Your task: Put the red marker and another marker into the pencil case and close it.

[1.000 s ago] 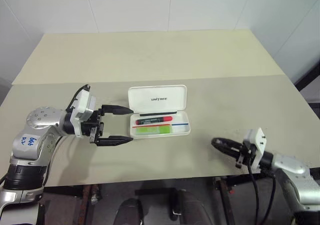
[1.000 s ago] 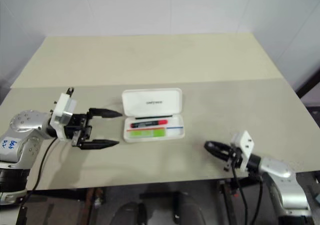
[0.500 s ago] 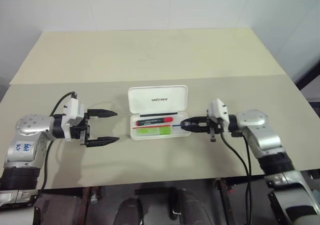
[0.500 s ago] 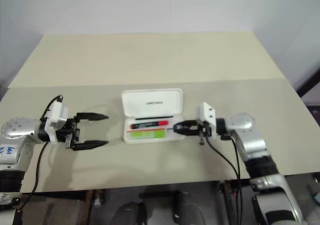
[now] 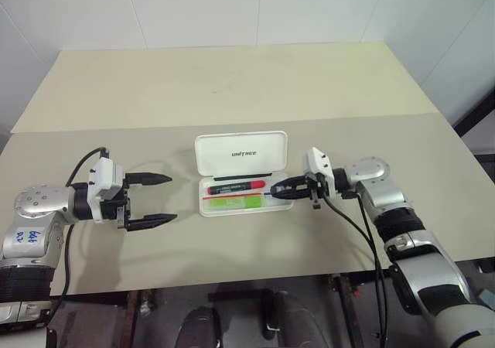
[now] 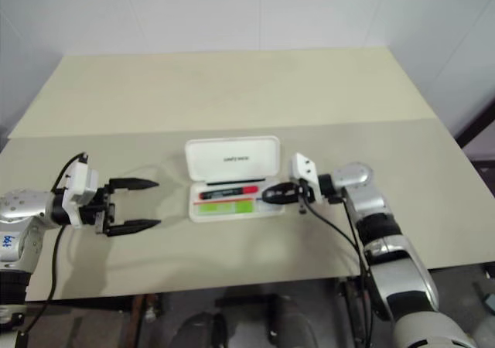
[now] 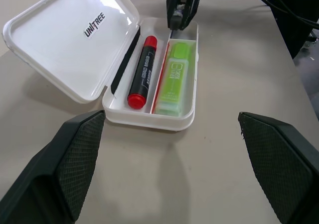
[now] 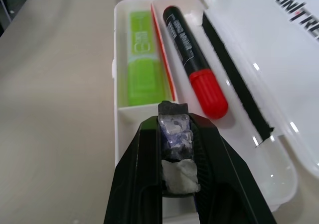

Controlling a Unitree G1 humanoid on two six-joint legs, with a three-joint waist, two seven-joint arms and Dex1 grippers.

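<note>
The pencil case [image 5: 241,153] lies open at the table's middle, its white lid standing back. In its tray lie the red marker [image 5: 241,185] and, nearer me, the lime-green marker [image 5: 236,202]. The left wrist view shows the red marker [image 7: 143,72] and the green marker [image 7: 174,79] side by side. My right gripper [image 5: 277,190] is shut, its tips over the tray's right end just past the markers. A small purplish bit shows between its fingers [image 8: 149,149]. My left gripper [image 5: 171,199] stands open and empty, left of the case and apart from it.
The case sits on a beige table [image 5: 232,85] with a seam running across it behind the case. Bare tabletop lies all round the case. The table's front edge [image 5: 247,274] is close below both arms.
My right arm swung in from the table's front right corner to the case's right end. My left gripper drew back to the left, away from the case. Both kept their states.
</note>
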